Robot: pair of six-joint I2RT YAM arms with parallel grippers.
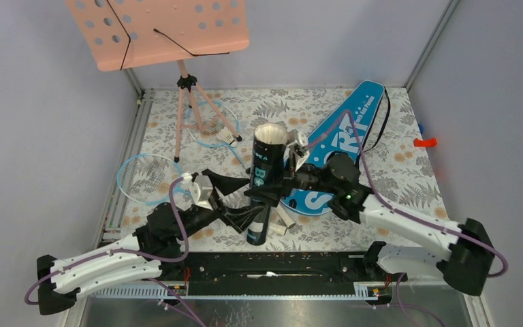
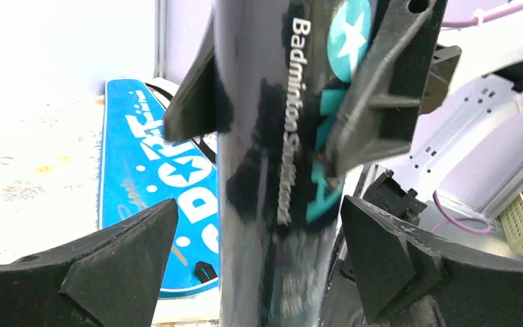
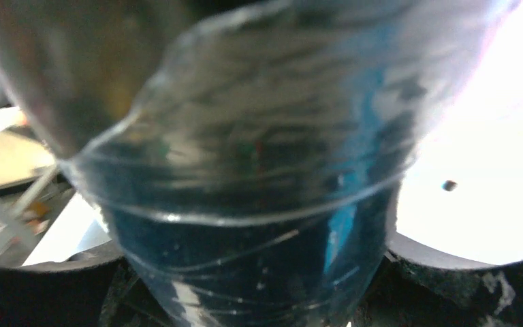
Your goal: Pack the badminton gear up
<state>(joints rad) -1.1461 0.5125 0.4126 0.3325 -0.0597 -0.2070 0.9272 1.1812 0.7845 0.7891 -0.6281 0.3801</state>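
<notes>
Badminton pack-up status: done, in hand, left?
Done: unclear; the tube shows white at its open top. In hand: right gripper clamps the upright tube; left gripper straddles it, one finger apart. Left: loose shuttlecock, near racket and far racket lie outside the bag.

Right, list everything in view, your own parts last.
tube: one, dark, upright at centre
rackets: two, light-blue frames, flat at left
shuttlecock: one loose, white, beside the far racket
bag: one, blue, flat right of tube
music stand: one, pink, far left
small object: one, red, right edge
left fingers: two, black, apart either side of the tube, low
right fingers: two, black, closed on the tube higher up
</notes>
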